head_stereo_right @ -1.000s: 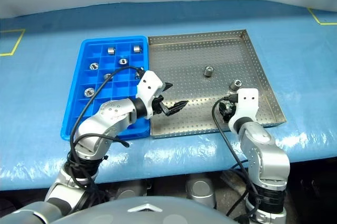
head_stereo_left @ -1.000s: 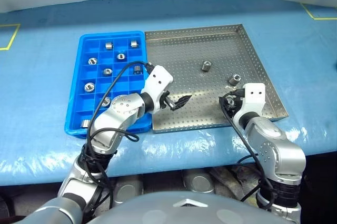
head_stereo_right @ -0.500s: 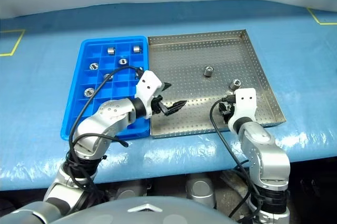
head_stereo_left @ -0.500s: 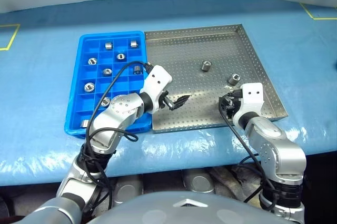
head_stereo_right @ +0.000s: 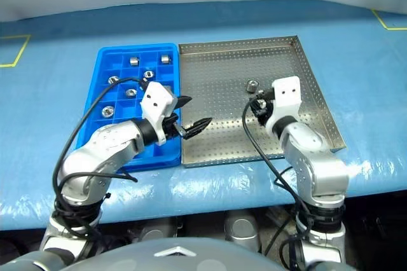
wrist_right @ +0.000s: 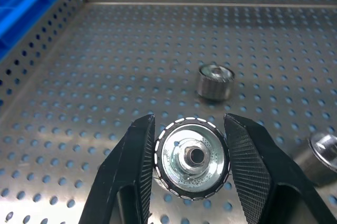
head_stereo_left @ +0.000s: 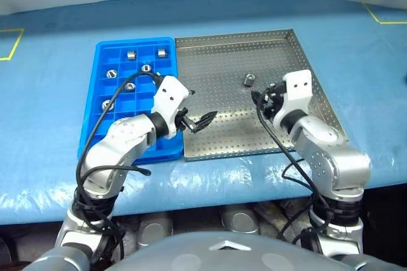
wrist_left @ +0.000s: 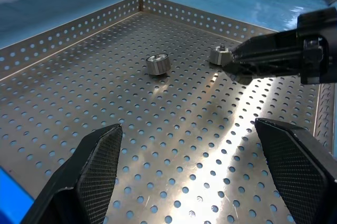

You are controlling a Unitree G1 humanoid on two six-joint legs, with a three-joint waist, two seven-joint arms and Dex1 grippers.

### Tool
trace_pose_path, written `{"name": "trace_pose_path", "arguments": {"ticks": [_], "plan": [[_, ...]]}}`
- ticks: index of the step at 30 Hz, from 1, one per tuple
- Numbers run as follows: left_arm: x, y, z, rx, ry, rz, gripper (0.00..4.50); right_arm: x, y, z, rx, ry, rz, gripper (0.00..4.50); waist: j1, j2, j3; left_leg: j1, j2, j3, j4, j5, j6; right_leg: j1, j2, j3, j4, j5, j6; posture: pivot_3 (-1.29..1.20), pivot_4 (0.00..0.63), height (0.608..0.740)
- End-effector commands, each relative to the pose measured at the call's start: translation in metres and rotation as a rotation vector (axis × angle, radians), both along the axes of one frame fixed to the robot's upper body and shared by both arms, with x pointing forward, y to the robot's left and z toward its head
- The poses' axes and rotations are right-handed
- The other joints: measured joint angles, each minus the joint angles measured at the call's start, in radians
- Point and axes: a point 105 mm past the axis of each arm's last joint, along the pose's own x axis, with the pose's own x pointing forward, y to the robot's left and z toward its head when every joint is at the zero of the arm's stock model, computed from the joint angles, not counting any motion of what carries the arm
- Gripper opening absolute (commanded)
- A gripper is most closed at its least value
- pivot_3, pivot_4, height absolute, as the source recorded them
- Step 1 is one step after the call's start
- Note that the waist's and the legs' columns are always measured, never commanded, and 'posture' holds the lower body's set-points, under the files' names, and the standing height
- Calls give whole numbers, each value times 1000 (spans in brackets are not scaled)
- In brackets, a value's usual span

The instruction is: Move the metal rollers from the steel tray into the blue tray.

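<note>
My right gripper [wrist_right: 192,162] is shut on one of the metal rollers [wrist_right: 192,156], held clear above the steel tray [head_stereo_left: 222,61] over its right half. A second roller [wrist_right: 214,81] lies on the perforated floor just beyond it, and a third [wrist_right: 324,148] sits off to the side. The loose roller [head_stereo_left: 248,80] also shows in the left eye view, near my right gripper [head_stereo_left: 261,99]. My left gripper [wrist_left: 188,129] hangs open and empty over the steel tray's left part, next to the blue tray [head_stereo_left: 96,80]. Several rollers [head_stereo_left: 131,55] rest in the blue tray's compartments.
Both trays lie side by side on a table under a blue cover [head_stereo_left: 51,93]. A black cable [head_stereo_left: 108,102] loops from my left arm over the blue tray. Yellow tape marks [head_stereo_left: 9,45] sit at the table's far corners.
My right gripper has lifted off the tray's front right and swung left and forward with the roller in it. My left arm has drawn back a little to the left.
</note>
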Motion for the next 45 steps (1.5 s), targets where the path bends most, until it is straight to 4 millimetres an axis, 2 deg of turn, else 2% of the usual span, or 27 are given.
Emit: {"name": "trace_pose_path", "arguments": {"ticks": [1,8,12,15,18,23,36,38,41,45], "plan": [[-7,24,3,65,-22,85,4426,11,58,24,68,-57,255,1771,-2,0,0,1,1,0,0,0,0,0,0,0,0,0,0,17,150,740],[-18,53,1,81,8,272,4426,24,146,23,44,-54,595,1771,45,-1,0,2,1,-2,-7,1,-1,-2,0,-2,0,1,-7,113,150,740],[-28,57,0,77,15,291,4426,25,178,13,21,-32,704,1771,78,-1,0,1,-1,-3,-11,2,-3,-3,-2,-4,0,1,-8,163,150,740],[-32,57,1,73,9,287,4426,25,189,7,11,-21,747,1771,100,-1,0,1,-1,-4,-12,2,-4,-4,-2,-5,0,0,-9,183,150,740],[-34,58,2,67,1,302,4426,26,195,1,1,-9,766,1771,112,-1,0,0,-1,-5,-12,3,-5,-4,-3,-7,0,0,-9,214,150,740],[-35,59,1,53,3,314,4426,35,193,-9,-34,-10,738,1771,125,-1,0,1,0,-8,-13,5,-8,-4,-2,-10,1,1,-12,229,150,740],[-31,59,-3,53,15,335,4426,53,189,-19,-42,19,676,1771,134,-1,0,1,0,-15,-15,6,-11,-3,-2,-16,3,-1,-16,238,150,740],[-29,59,-4,56,18,337,4426,54,189,-17,-43,6,668,2463,134,-1,0,1,0,-15,-15,6,-11,-3,-2,-16,3,-1,-16,234,150,740],[-25,57,-3,49,9,327,4426,53,189,-1,-8,-63,656,3293,134,-1,0,1,0,-15,-15,7,-12,-3,-2,-16,3,-1,-16,212,150,740],[-11,46,2,15,-13,300,4426,54,172,22,58,-138,563,3293,134,-1,0,0,0,-16,-15,7,-12,-3,-2,-17,3,-1,-16,145,150,740]]}}
